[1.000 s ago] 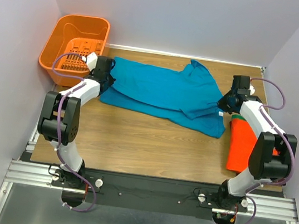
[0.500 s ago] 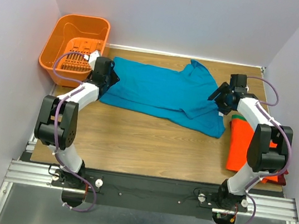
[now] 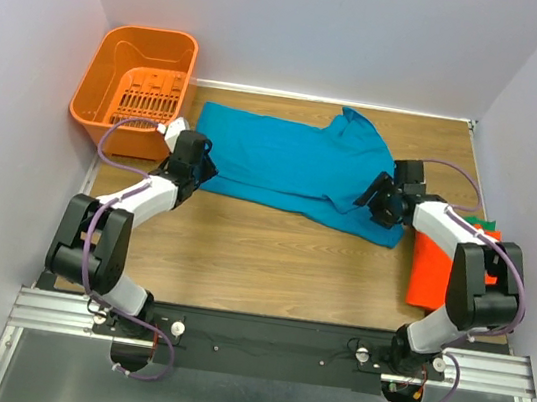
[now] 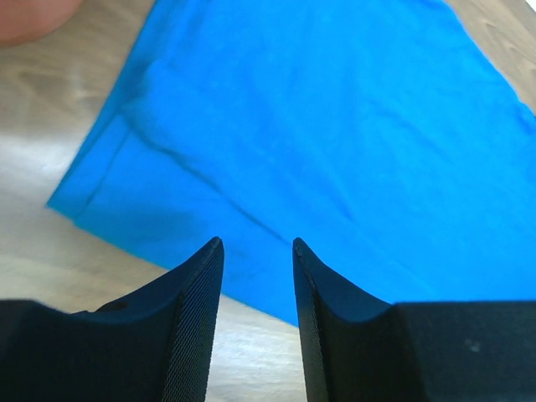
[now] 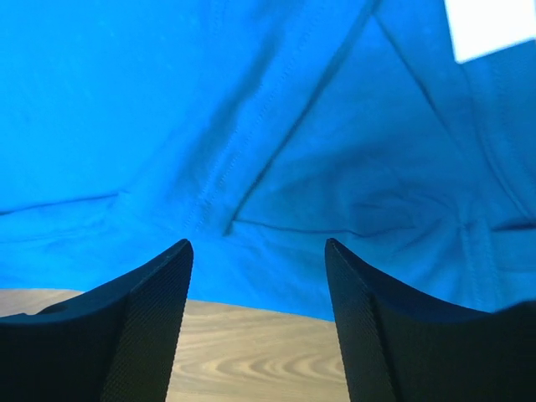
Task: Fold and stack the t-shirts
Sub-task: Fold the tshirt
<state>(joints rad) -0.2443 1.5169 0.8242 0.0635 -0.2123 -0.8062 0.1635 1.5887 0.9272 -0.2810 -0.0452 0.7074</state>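
Folding half done: teal t-shirt point(image 3: 294, 164) needs more folds, orange t-shirt point(image 3: 432, 271) folded; left claw point(image 4: 255, 247) and right claw point(image 5: 255, 247) spread, empty.

No text can be read; the white tag point(image 5: 490, 25) on the teal-blue t-shirt point(image 5: 251, 126) looks blank.
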